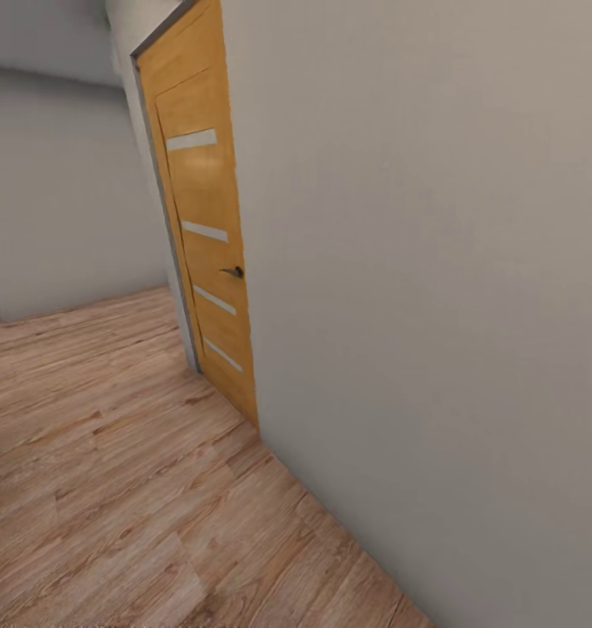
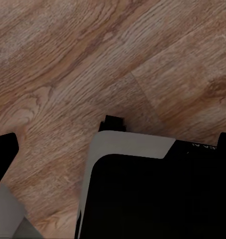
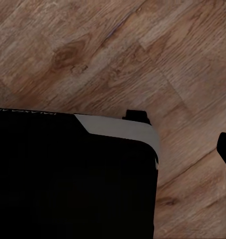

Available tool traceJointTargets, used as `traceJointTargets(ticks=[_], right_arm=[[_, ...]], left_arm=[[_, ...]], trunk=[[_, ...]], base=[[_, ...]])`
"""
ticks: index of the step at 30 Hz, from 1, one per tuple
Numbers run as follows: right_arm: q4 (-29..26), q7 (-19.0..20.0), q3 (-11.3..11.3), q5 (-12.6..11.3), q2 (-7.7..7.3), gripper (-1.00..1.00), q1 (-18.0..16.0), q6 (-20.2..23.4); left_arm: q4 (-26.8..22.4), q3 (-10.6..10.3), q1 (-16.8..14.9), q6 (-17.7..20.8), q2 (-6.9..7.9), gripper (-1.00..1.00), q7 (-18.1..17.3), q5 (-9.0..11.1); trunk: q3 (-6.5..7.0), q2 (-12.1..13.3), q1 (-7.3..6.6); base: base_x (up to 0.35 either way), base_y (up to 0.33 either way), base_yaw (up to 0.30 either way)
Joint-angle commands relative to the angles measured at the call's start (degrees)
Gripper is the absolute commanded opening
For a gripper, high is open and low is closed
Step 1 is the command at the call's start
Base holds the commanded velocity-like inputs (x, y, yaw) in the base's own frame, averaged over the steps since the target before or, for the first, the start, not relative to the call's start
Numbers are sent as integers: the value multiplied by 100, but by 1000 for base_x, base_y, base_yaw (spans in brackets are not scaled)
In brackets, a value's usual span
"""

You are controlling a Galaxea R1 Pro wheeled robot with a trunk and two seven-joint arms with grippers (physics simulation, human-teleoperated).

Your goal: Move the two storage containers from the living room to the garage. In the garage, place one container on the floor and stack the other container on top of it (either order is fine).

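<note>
A plain beige wall [image 1: 435,262] filled the head view, with light wood plank flooring [image 1: 112,488] running along its foot. Set in that wall stood a closed orange-brown door [image 1: 204,227] with a dark handle [image 1: 234,272]. Both wrist views looked down on planks over the robot's black-and-white base [image 2: 157,194]; whether either gripper was clenched or released could not be told.

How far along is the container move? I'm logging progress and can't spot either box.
Nothing looks done yet. The head view shows a wooden door with a dark handle, beside a beige wall. Both wrist views look down over the robot's base at wood plank floor. Fetching, carrying and stacking remain.
</note>
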Motion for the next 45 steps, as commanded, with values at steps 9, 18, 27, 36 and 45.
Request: traceJointTargets(ticks=[9,18,27,36,45], right_arm=[[16,12,48,-60,3,100,-6,-32],[17,13,48,-60,-5,100,-6,-25],[16,12,48,-60,-6,100,-6,-25],[17,12,48,-60,-6,100,-6,-32],[17,12,48,-60,-6,100,-6,-32]], left_arm=[[-3,-2,-4,28,0,100,7,61],[-3,-2,-4,27,0,100,6,63],[-3,-2,-4,31,0,100,7,62],[-3,-2,-4,27,0,100,7,59],[-3,-2,-4,27,0,100,7,56]], trunk=[[-7,-5,1],[-17,-5,1],[-48,-5,1],[-80,-5,1],[-106,-5,1]], base=[[0,0,271],[0,0,270],[0,0,269],[0,0,269],[0,0,269]])
